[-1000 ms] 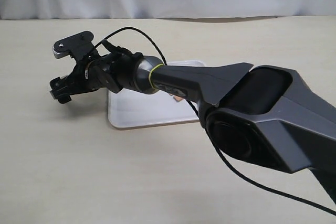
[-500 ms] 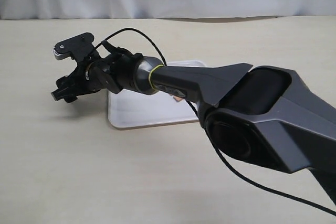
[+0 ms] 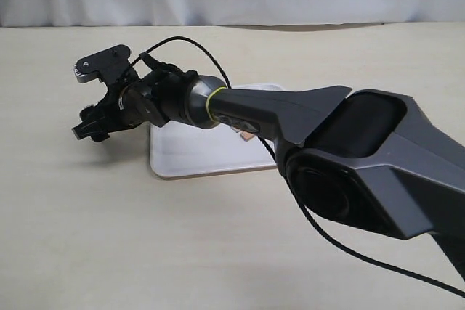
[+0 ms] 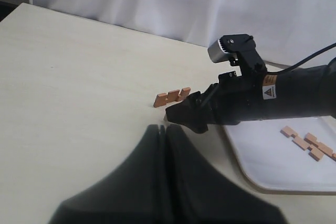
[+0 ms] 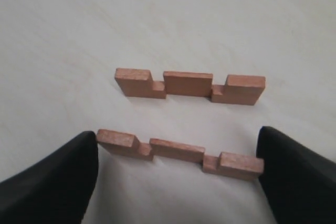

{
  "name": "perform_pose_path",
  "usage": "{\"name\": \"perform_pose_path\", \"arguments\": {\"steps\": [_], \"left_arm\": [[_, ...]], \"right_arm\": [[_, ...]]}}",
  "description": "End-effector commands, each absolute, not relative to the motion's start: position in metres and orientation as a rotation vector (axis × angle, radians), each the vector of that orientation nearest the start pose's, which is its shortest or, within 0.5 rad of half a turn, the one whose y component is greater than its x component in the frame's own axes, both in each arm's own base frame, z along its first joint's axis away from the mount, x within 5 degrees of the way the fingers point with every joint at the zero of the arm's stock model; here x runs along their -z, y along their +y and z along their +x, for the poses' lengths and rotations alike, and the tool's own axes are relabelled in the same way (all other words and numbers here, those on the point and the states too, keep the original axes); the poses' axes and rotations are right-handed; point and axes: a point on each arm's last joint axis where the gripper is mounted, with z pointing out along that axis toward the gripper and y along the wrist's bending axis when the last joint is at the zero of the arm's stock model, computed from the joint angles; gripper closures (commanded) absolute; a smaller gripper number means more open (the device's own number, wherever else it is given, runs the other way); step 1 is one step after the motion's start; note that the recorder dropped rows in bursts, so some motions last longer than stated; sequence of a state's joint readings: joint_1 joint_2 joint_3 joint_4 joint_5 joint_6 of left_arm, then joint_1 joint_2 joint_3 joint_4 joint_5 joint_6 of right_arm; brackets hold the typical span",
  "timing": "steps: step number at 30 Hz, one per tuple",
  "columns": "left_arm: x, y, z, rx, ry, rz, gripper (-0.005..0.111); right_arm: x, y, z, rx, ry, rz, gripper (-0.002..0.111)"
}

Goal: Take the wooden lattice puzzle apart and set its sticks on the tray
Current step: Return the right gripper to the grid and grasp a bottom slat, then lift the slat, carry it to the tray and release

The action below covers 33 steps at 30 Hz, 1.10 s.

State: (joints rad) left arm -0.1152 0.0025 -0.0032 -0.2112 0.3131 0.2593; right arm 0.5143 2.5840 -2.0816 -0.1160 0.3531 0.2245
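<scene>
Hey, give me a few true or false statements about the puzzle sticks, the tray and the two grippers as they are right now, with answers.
1. The right gripper is closed, with the near stick between its fingers. True.
2. The near stick and the far stick are interlocked in a cross. False: they lie side by side on the table, apart.
3. The tray holds some wooden pieces. True.
4. The left gripper grips a stick. False: it is shut, with nothing seen in it.
</scene>
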Motion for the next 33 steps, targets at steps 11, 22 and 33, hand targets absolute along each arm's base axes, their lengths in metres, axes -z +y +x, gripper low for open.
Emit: {"name": "perform_pose_path", "arguments": {"steps": [11,22,33], "left_arm": [[-0.186,-0.011,0.053,0.088,1.771,0.193,0.107],[-0.186,-0.011,0.053,0.088,1.771,0.193,0.107],[-0.186,-0.011,0.053,0.088,1.771,0.193,0.107]], "right_arm": [[-0.162,0.267,0.484,-0.238,2.329,-0.435,0.082],[-0.215,0.230,0.468,-0.026,2.482,-0.445,0.082],[-0.164,0.165,0.464,0.126,2.778,-0.269,0.082]]}}
